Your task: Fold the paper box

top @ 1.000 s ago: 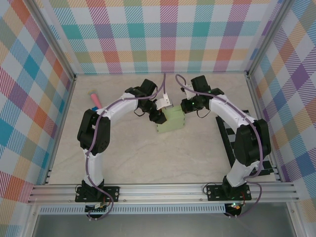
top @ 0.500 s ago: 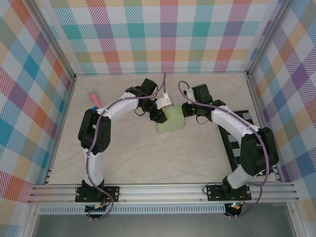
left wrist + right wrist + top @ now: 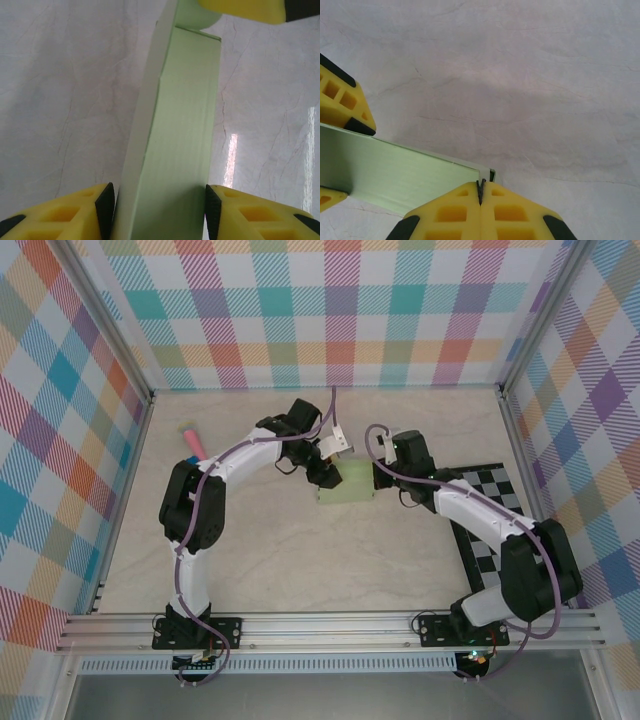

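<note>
Paper box (image 3: pixel 347 483) sits mid bench (image 3: pixel 290 560), left pincer (image 3: pixel 157 205) clamping its sides, right pincer (image 3: pixel 481 192) pressed together at its end corner; risk: harder squeeze dents thin card, or right-side push skews box out of grip.

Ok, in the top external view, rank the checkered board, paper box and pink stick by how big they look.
1. Checkered board, largest even though partly hidden.
2. Paper box.
3. Pink stick, clearly smallest.

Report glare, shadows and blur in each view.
Top external: even light, sharp. Left wrist: bright glare streak on the table right of the paper box. Right wrist: broad soft shadow on the table beyond the box.
</note>
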`<state>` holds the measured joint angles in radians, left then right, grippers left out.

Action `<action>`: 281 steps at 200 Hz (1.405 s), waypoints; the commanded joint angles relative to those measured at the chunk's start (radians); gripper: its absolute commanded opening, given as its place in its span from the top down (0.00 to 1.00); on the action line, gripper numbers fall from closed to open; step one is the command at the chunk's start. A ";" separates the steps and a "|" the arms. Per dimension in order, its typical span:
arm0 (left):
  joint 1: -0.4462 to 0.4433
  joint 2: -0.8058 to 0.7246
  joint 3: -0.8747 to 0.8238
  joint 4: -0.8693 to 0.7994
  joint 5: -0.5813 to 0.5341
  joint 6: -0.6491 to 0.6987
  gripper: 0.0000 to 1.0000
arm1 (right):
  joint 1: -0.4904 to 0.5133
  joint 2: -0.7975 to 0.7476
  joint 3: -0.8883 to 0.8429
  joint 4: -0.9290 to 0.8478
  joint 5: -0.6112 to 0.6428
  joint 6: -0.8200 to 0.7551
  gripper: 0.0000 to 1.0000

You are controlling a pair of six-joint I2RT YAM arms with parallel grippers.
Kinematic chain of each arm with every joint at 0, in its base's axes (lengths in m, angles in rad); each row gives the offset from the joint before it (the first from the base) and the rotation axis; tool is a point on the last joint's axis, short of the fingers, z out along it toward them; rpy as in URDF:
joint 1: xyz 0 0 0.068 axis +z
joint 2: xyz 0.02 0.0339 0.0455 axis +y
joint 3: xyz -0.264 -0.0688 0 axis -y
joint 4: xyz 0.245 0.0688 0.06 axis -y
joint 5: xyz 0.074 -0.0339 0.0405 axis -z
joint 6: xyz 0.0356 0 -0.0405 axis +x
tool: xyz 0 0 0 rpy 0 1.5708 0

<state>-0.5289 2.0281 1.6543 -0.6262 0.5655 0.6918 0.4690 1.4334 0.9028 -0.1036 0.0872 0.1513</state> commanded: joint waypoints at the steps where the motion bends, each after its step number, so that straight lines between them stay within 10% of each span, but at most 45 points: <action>1: 0.006 -0.056 0.008 0.123 -0.036 -0.116 0.47 | 0.014 0.006 -0.049 -0.052 0.058 0.034 1.00; 17: 0.010 -0.105 -0.009 0.153 -0.009 -0.148 0.41 | 0.017 -0.003 -0.073 -0.021 0.101 0.065 1.00; 28: 0.013 -0.141 -0.020 0.155 0.012 -0.156 0.01 | 0.018 -0.009 -0.086 0.000 0.115 0.083 1.00; 62: 0.055 -0.292 -0.127 0.261 0.032 -0.288 0.00 | 0.028 -0.021 -0.114 0.040 0.154 0.113 1.00; 121: 0.212 -0.412 -0.313 0.378 -0.273 -0.867 0.00 | 0.038 -0.018 -0.078 0.034 0.167 0.106 1.00; 136: 0.222 -0.328 -0.252 0.225 -0.176 -0.745 0.15 | 0.040 -0.013 -0.067 0.021 0.173 0.110 1.00; 191: 0.164 -0.359 -0.465 0.604 0.035 -0.573 0.40 | 0.049 0.013 -0.018 -0.022 0.192 0.117 1.00; 281: 0.113 -0.327 -0.449 0.556 0.007 -0.484 0.61 | 0.075 0.050 0.046 -0.090 0.241 0.126 1.00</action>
<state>-0.3988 1.6783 1.1755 -0.0525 0.5350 0.1589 0.5316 1.4528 0.9257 -0.1265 0.3073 0.2554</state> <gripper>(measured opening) 0.403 0.046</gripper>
